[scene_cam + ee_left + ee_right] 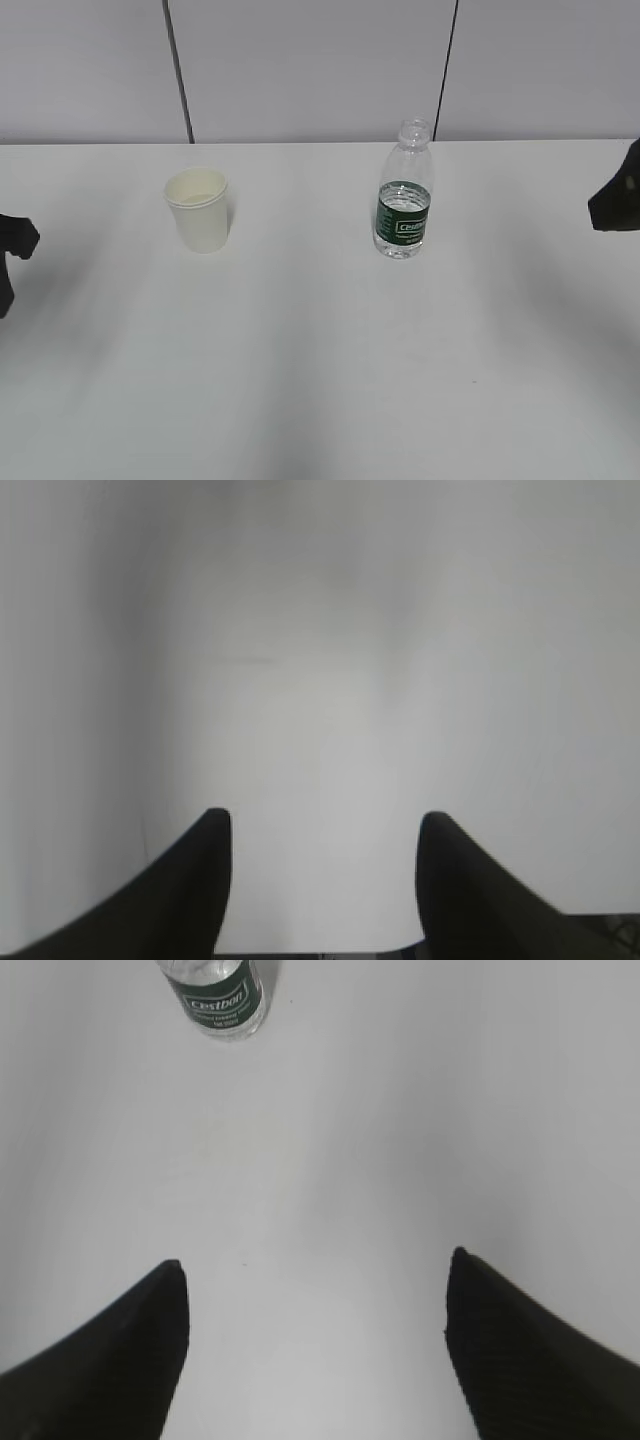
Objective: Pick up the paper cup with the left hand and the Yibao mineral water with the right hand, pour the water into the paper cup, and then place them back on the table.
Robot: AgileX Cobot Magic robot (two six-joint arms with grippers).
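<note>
Paper cup (198, 210) upright on the white bench (320, 380), left of centre in the exterior view, open end up, cream inside visible. Yibao mineral water (405, 195) upright to its right, well apart from the cup, no cap on the neck, green label band facing the camera, water level roughly at the top of the label. Neither is touched by anything. Left claw (15, 245) only shows as a black shape at the left edge of the exterior view, well clear of the cup. Left wrist view: left claw (322, 825) spread, both black fingers (190, 880) apart with only bare bench between them, cup not in that view. Right claw (618, 195) is a black shape at the right edge of the exterior view, well apart from the bottle. Right wrist view: right claw (315, 1265) spread wide, holding nothing, bench between its fingers (520, 1340); bottle's lower half (220, 995) sits at the top edge, left of the claw's centre line, well ahead of the fingertips. Grey panel wall (310, 70) with dark vertical seams behind the bench.
</note>
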